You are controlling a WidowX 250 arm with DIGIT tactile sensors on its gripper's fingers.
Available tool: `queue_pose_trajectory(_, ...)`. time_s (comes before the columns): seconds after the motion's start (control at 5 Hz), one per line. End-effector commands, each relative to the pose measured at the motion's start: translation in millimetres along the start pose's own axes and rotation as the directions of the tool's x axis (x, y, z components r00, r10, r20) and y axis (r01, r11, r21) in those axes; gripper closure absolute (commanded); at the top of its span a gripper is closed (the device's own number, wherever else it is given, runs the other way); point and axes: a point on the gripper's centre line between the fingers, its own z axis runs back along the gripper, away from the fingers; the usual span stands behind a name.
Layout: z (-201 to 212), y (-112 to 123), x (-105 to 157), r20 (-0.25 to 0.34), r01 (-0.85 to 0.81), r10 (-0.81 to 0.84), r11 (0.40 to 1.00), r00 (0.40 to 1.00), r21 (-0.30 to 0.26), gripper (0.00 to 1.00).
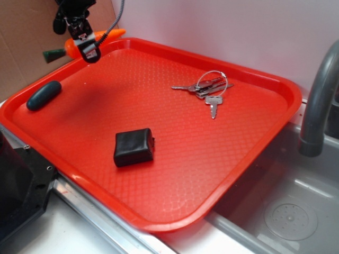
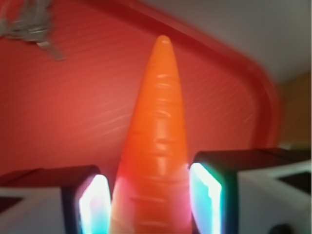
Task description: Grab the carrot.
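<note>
The carrot (image 1: 108, 35) is bright orange with a dark-green stem end. It hangs level above the far left corner of the red tray (image 1: 249, 159), and my gripper (image 1: 85, 45) is shut on its thick part. In the wrist view the carrot (image 2: 158, 122) runs up the middle, its tip pointing away. My gripper (image 2: 151, 200) has one glowing pad (image 2: 95, 204) against each side of it. The stem end is hidden in that view.
On the tray lie a dark teal oblong thing (image 1: 44, 95) at the left, a black block (image 1: 134, 147) near the middle and a bunch of keys (image 1: 206, 89) at the back right. A grey faucet (image 1: 318, 106) and a sink (image 1: 291, 217) are at the right.
</note>
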Motion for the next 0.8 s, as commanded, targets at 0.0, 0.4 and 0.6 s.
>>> queue_pose_trajectory(0.0,61,-47,-2,-0.132,-0.268,0.261,0.963,0.956,-0.036,1.0)
queue_pose_trajectory(0.4,115,-46,-24,-0.081,-0.333,0.324,0.93,0.943,-0.157,1.0)
queue_pose_trajectory(0.6,129,-45,-10,-0.054,-0.303,0.298,0.937,0.953,-0.176,1.0)
